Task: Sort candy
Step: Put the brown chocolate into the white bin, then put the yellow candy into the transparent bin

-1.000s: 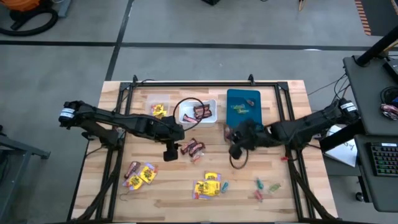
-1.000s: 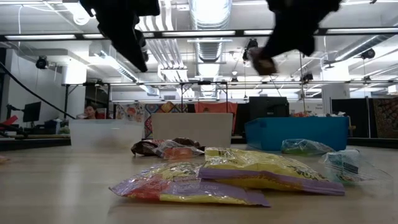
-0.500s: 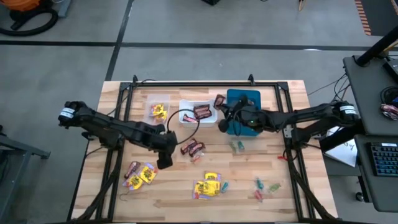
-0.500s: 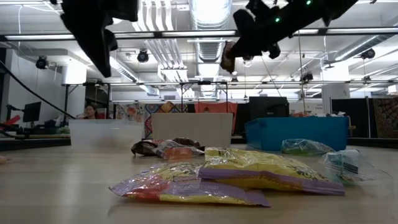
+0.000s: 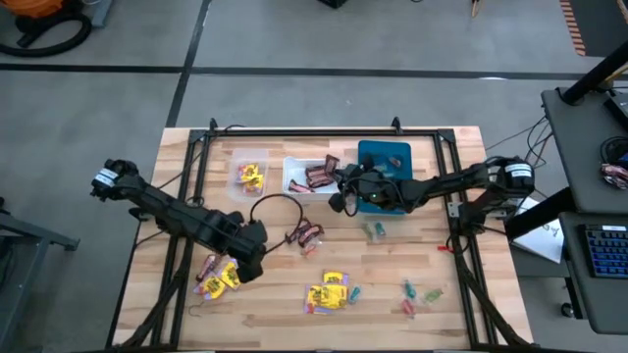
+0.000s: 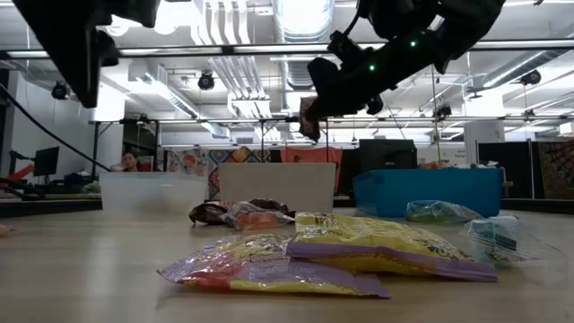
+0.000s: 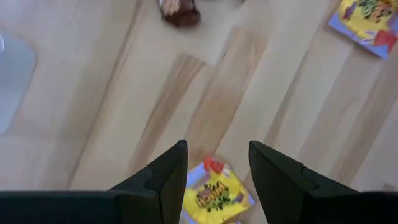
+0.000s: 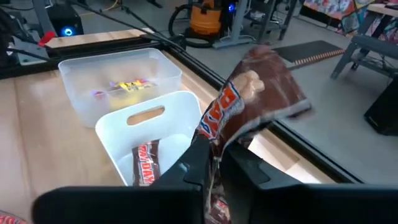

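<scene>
Two grippers are in view, and we place everything by the white bin (image 5: 312, 176) at the table's far edge. Nearest the camera side of the table, well short of that bin, we record loose yellow packets (image 5: 326, 291) with small green and red pieces (image 5: 420, 294) off to their right, and a second pair of yellow packets (image 5: 221, 274) to their left. The left gripper (image 7: 214, 171) hangs over that left pair, its jaws parted with nothing between them; one yellow packet (image 7: 214, 193) shows in the gap below. Closer to the bin lie loose dark brown-red bars (image 5: 305, 233) and two green pieces (image 5: 374, 230). At the bin itself we find the right gripper (image 8: 213, 163), raised above the bin's right rim, jaws closed on a brown-red bar (image 8: 252, 99) held upright. Further bars (image 8: 147, 167) lie inside the bin. A clear bin (image 5: 248, 174) just left of it holds yellow packets (image 8: 127, 86); a blue bin (image 5: 383, 162) stands just right of it.
</scene>
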You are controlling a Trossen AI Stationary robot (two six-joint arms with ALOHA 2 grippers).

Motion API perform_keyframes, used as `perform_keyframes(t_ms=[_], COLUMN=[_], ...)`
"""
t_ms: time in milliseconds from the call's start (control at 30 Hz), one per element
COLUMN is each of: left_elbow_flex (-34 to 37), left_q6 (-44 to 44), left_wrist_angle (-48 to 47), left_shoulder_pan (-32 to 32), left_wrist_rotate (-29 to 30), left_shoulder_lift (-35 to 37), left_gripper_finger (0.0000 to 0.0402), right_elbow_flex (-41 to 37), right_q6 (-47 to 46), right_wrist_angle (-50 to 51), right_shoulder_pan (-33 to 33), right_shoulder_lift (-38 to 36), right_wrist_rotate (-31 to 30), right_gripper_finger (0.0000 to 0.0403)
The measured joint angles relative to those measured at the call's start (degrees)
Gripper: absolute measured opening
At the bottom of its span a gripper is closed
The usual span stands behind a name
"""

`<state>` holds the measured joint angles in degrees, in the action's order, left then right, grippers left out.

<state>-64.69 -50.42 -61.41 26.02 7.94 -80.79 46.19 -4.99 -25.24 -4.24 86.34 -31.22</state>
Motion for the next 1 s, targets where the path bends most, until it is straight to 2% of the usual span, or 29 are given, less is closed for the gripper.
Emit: perform_keyframes(t_ms=[233,467,767,1000], left_elbow_flex=[0.41,3.21,8.63,13.74], left_q6=[-5.72,-13.66,-24.45,-31.53], left_wrist_angle=[-0.52,-0.76,-0.81,4.29], left_shoulder_pan=[2.39,2.81,4.94,6.53], left_wrist_rotate=[0.0,-0.73,-3.48,-7.19], left_shoulder_lift=[0.0,-0.02,-0.02,-0.04], left_gripper_finger=[0.0155,0.0165,0.0223,0.0233], right_elbow_flex=[1.81,2.19,2.19,2.19], right_q6=[-0.54,-1.66,-2.75,-2.88], right_wrist_angle=[0.94,4.71,11.45,11.71], right_shoulder_pan=[-0.35,-0.25,2.04,3.67], right_shoulder_lift=[2.81,0.75,-5.31,-5.86], right_wrist_rotate=[0.06,0.15,0.22,0.26], right_gripper_finger=[0.0105,0.0157,0.0176,0.0175])
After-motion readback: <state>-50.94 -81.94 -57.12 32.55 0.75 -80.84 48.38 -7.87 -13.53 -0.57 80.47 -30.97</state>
